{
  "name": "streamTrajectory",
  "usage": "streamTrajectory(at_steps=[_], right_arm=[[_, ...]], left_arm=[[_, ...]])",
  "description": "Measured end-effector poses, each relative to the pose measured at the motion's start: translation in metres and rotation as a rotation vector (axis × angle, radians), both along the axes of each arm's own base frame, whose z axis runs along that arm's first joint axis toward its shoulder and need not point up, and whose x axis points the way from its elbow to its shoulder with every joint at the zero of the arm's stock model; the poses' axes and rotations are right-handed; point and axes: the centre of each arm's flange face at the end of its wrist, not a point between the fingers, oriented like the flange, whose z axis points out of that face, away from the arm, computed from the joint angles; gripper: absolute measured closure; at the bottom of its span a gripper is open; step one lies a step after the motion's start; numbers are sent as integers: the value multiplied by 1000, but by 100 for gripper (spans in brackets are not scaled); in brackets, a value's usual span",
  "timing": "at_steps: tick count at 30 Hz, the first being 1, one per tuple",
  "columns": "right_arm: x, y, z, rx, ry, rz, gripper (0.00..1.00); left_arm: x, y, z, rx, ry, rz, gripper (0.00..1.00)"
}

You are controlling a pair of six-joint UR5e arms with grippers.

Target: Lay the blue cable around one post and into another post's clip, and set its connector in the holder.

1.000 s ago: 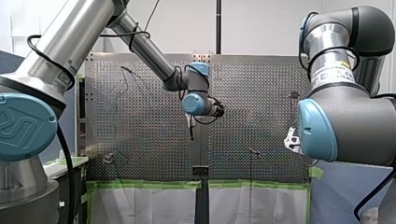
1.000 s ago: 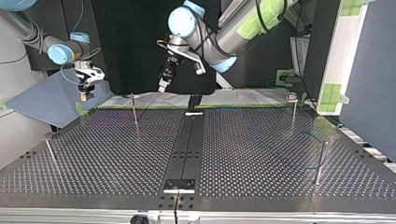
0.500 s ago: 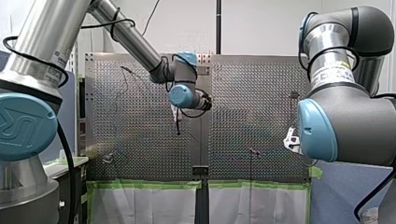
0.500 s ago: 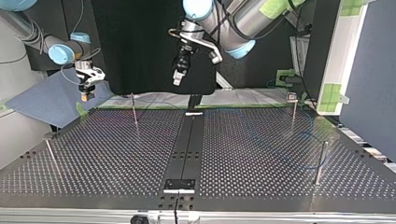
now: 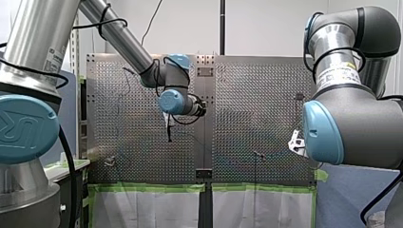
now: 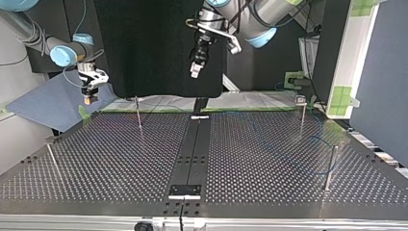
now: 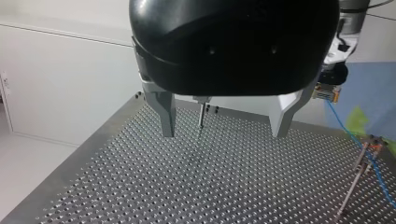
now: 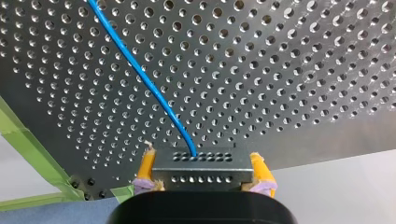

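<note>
Front view: my left gripper (image 5: 169,137) hangs well above the perforated surface (image 5: 256,118), near its middle and carrying nothing. I judge it is held high to clear the posts before coming down on the cable. My right gripper (image 5: 296,142) sits at the surface's right edge, mostly hidden behind its own elbow. Top view: the blue cable (image 6: 315,139) lies slack on the surface at this view's right, looping close to the near right post (image 6: 330,166) and the far right post (image 6: 302,110). I cannot tell whether it touches either, and I cannot pick out the holder with certainty. Left wrist view: the metal fingers (image 7: 167,114) stand wide apart with a metal post on the surface showing between them, which suits an approach, not a grasp. Beside them the other arm's gripper trails the cable down past a clip post (image 7: 369,145), and the cable looks outside the clip. Right wrist view: the yellow-padded fingers are clamped on the two ends of the grey metal connector (image 8: 201,163), and the cable leaves its face and runs out over the surface. Green tape (image 8: 28,140) edges the plate. I judge the connector is held this way to keep that end controlled while the slack is routed. The routing and the seating are not yet done.
</note>
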Motion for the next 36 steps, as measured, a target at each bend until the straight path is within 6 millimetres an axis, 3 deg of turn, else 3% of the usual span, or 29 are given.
streamTrajectory(at_steps=[13, 23, 36], right_arm=[[1, 0, 0, 2, 1, 2, 53], [3, 1, 0, 2, 3, 5, 53], [6, 2, 0, 5, 10, 11, 53]], left_arm=[[-20, 35, -41, 26, 15, 38, 0], [-50, 68, -77, 99, 86, 49, 0], [-53, 75, -82, 94, 96, 57, 0]])
